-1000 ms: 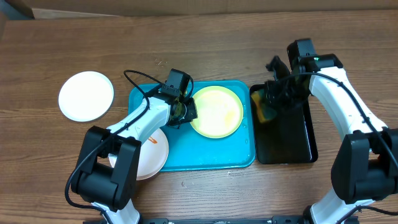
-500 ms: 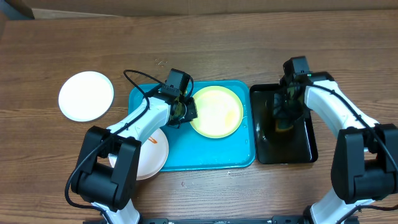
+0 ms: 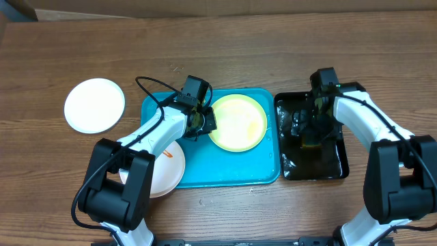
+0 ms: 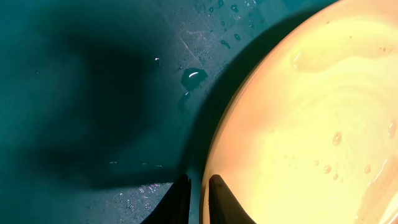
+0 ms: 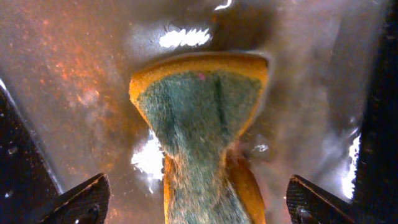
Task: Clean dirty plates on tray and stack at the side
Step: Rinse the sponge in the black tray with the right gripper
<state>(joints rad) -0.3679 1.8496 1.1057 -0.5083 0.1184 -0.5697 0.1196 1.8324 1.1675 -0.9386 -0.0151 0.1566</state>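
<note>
Left end effector (image 4: 199, 199) is down on the turquoise tray (image 3: 232, 174), fingers nipped onto the left rim of the wet yellow-green plate (image 3: 237, 123). On the other side, the right end effector (image 5: 199, 205) stands wide open over the black tray (image 3: 329, 167), and the green-faced yellow sponge (image 5: 199, 118) lies loose in the water between its fingers. One white plate (image 3: 95, 105) sits on the worktop (image 3: 273, 41) well left of the tray, while a second white plate (image 3: 172, 169) with an orange smear lies at the tray's front-left corner, half hidden under the left arm.
</note>
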